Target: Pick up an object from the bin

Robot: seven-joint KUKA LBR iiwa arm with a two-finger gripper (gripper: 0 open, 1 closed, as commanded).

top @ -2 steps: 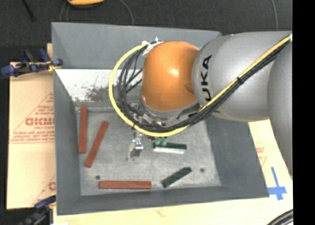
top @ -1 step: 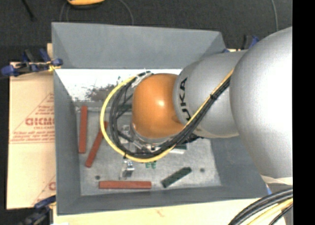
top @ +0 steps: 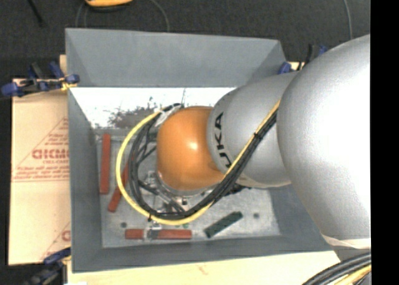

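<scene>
Inside the grey metal bin (top: 84, 178), on its speckled floor, a few long things lie well apart. Along the left side a red-brown stick (top: 105, 164) lies with its long axis running near to far. Just right of its near end, a shorter reddish stick (top: 116, 195) slants, its far end tipped to the right. Close to the near wall a red rod (top: 159, 234) lies flat with its long axis running left to right. To the right of it a dark green bar (top: 223, 224) lies on a slant, its right end pointing farther away.

From the right, the silver arm (top: 299, 128) reaches over the middle of the bin, with its orange cover (top: 184, 146) and a looping yellow cable (top: 124, 153). Beneath the cover the gripper (top: 164, 205) sits low over the near-middle floor, just on the far side of the red rod. Whether it is open or closed cannot be told, nor whether it touches the rod.
</scene>
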